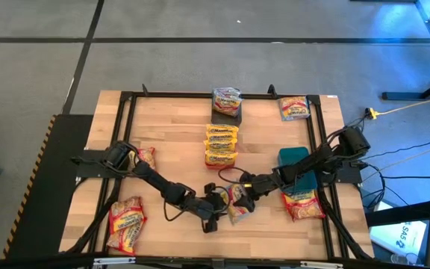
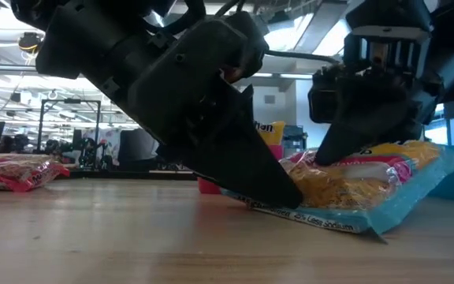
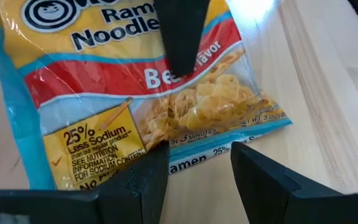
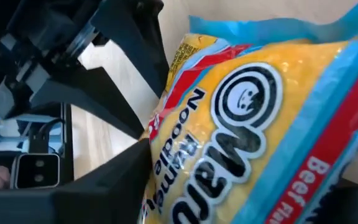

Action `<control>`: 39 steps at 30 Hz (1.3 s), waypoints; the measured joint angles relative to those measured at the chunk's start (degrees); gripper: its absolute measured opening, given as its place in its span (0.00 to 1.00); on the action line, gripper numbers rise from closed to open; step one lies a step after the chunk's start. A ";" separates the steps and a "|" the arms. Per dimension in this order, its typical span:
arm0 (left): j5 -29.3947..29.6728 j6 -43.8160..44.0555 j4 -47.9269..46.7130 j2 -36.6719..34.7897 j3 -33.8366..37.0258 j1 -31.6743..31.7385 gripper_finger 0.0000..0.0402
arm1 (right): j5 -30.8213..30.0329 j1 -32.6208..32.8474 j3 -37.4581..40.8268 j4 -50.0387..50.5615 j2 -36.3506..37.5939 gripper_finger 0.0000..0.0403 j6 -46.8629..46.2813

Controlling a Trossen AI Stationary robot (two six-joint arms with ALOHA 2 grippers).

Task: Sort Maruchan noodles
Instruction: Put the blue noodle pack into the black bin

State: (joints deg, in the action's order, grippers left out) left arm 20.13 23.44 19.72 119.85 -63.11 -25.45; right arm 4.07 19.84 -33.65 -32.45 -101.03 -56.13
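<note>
One Maruchan noodle packet (image 1: 237,204), yellow with a red band and blue edges, lies near the table's front middle between my two grippers. It is tilted. The end toward the left arm is on the wood, and the end toward the right arm is raised (image 2: 416,162). My left gripper (image 3: 197,174) stands open with its fingertips at the packet's lower sealed edge. My right gripper (image 4: 235,193) comes from the right and is closing on the packet's raised part. Other packets lie around the table. My left gripper's fingertips (image 3: 151,162) stand at the packet's sealed edge (image 3: 194,158), slanting down from the table's left; whether they touch it I cannot tell. My right gripper has the packet between its two fingers. One finger (image 3: 182,43) lies on the printed face (image 3: 148,78), and the other is hidden under the packet. The fingers slant down from the table's right. That end is raised, and the opposite edge (image 2: 306,217) rests on the table.
A stack of packets (image 1: 221,144) lies at the table's middle, and one packet (image 1: 227,99) sits on a dark bin at the back. A teal bin (image 1: 293,159) is by the right arm. More packets lie at the back right (image 1: 293,108), right (image 1: 302,204), left (image 1: 146,157) and front left (image 1: 127,222).
</note>
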 joint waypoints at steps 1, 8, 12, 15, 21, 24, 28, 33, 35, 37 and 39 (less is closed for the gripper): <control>0.12 -0.02 -0.61 -0.37 0.03 -0.16 0.42 | 0.01 0.00 0.00 -0.11 0.02 0.57 0.85; -0.06 0.07 -12.62 -6.56 0.04 -1.88 0.42 | 2.53 0.00 -0.16 -0.89 0.93 0.29 7.22; -1.38 -1.81 -20.48 -11.44 0.47 -3.66 0.42 | 3.00 0.00 -0.02 0.36 4.20 0.21 12.74; -3.16 -3.02 -20.61 -15.92 4.10 -4.62 0.42 | 2.58 -0.58 -0.03 2.05 8.69 0.21 16.58; -3.96 -2.59 -4.38 -25.91 19.68 -4.75 0.42 | 0.48 -4.76 -0.87 8.68 19.10 0.24 24.72; -3.14 -2.60 2.97 -30.19 26.32 -4.32 0.42 | 0.09 -8.64 -4.18 15.40 23.06 0.23 30.94; 0.03 -2.62 7.20 -34.02 31.42 -2.77 0.42 | -4.47 -14.22 -12.01 26.65 25.90 0.23 42.41; 2.62 -4.77 7.46 -35.69 33.09 0.20 0.42 | -11.12 -21.50 -23.52 38.80 25.44 0.23 58.64; 2.71 -6.30 7.42 -35.73 33.18 1.66 0.42 | -12.77 -24.91 -27.38 41.90 24.47 0.24 64.60; 2.77 -7.24 7.15 -35.73 33.16 3.10 0.42 | -13.59 -28.56 -31.05 44.59 22.82 0.24 70.24; 2.83 -7.27 6.71 -35.73 33.16 4.17 0.42 | -13.57 -32.20 -34.45 47.13 20.71 0.24 75.24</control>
State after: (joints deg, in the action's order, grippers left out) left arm 22.96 16.16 26.44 84.12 -29.95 -21.28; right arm -9.49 -12.37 -68.10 14.68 -80.32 19.11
